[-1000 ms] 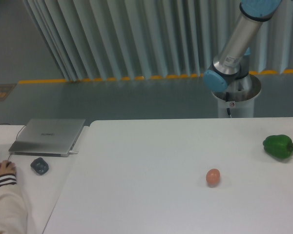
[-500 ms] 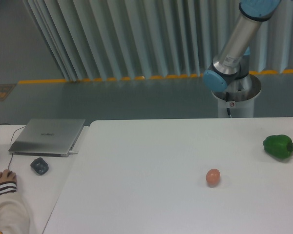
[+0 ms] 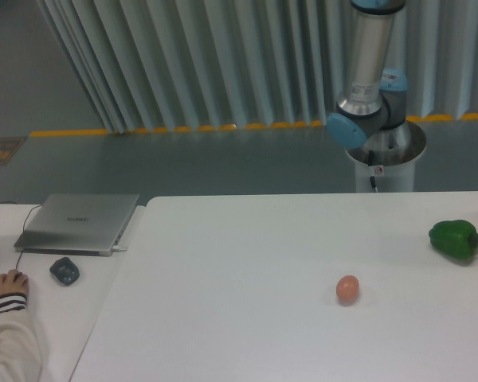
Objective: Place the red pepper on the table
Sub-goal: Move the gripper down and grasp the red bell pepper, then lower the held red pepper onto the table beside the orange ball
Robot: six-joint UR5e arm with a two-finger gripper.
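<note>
A large white table (image 3: 247,263) with a rounded far-left corner fills the lower part of the view. On it sits a small orange-pink egg-shaped ball (image 3: 347,289), right of the table's centre. A glossy green bell pepper (image 3: 454,239) lies well apart from the ball, near the table's right edge and slightly farther back. No red pepper is visible anywhere in the view.

Behind the table's far edge, to the right, stands the robot arm (image 3: 370,72). Its silver upper link rises almost straight up from a blue-capped joint on a round metal base (image 3: 388,151) and runs out of the top of the picture. The gripper is outside the view, so whether its fingers are apart or together cannot be told.

Left of the table, touching or just beside it, is a smaller white desk (image 3: 56,294). A closed silver laptop (image 3: 78,223) rests at the desk's back. A small dark blue-grey object (image 3: 64,270), too small to identify, sits just in front of the laptop. A person's hand (image 3: 8,282) in a cream sleeve with a striped cuff rests on the desk, left of that object.

Behind everything hangs a pale pleated curtain (image 3: 207,64) above a grey floor with a yellow line.
</note>
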